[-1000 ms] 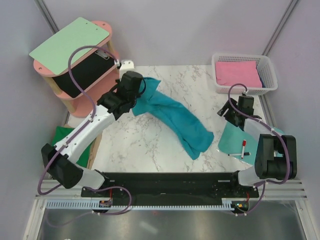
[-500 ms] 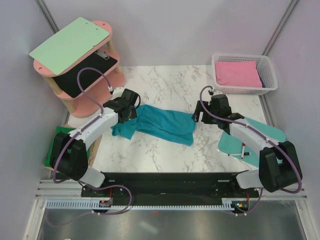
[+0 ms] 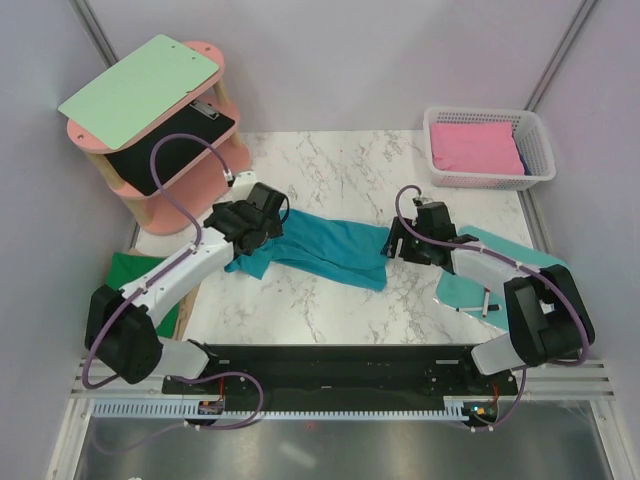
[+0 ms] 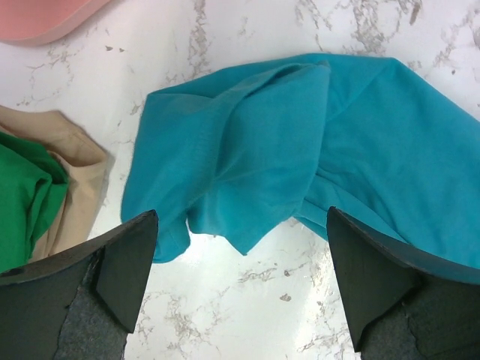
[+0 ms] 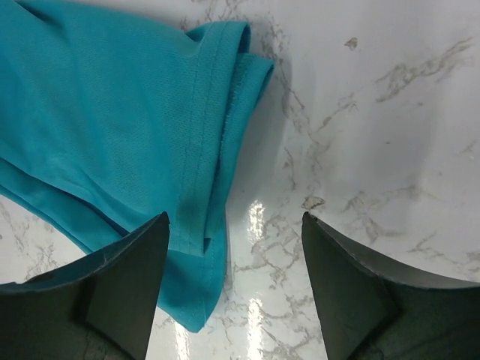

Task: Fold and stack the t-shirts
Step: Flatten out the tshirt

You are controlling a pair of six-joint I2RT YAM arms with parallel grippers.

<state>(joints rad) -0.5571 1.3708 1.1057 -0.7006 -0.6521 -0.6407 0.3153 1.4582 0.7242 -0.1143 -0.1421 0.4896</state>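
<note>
1. Left hand [image 4: 241,225] hovers with its jaws spread wide and nothing between them, well above the left end of the teal-blue t-shirt [image 3: 330,250].
2. Right hand [image 5: 234,217] is also parted and holds nothing. It sits low over the shirt's right end, where a stitched hem [image 5: 201,127] lies doubled over itself.
3. The teal-blue t-shirt lies on the marble bench [image 3: 340,170] as a rumpled band running between the two hands. It is bunched and creased rather than spread flat, and the left end is folded over in loose layers.
4. My judgement is that it will handle as light, limp knit cloth. It will sag from any single grip, drag along the bench and keep none of its shape, so a lift from one point would only make a rope of it.
5. The hems look like the best places to take hold, since the stitched edge is thicker and less likely to slip out of a pinch. One hand at each end should take a single layer at a corner or shoulder. That way the shirt can be drawn taut and laid open before any fold.
6. A pinch on the heaped middle would likely catch several layers at once and lock the creases in.
7. The dark green t-shirt [image 3: 130,275] lies flat past the bench's left edge, well apart from the teal one. It is equally soft by the look of it and is already folded.
</note>
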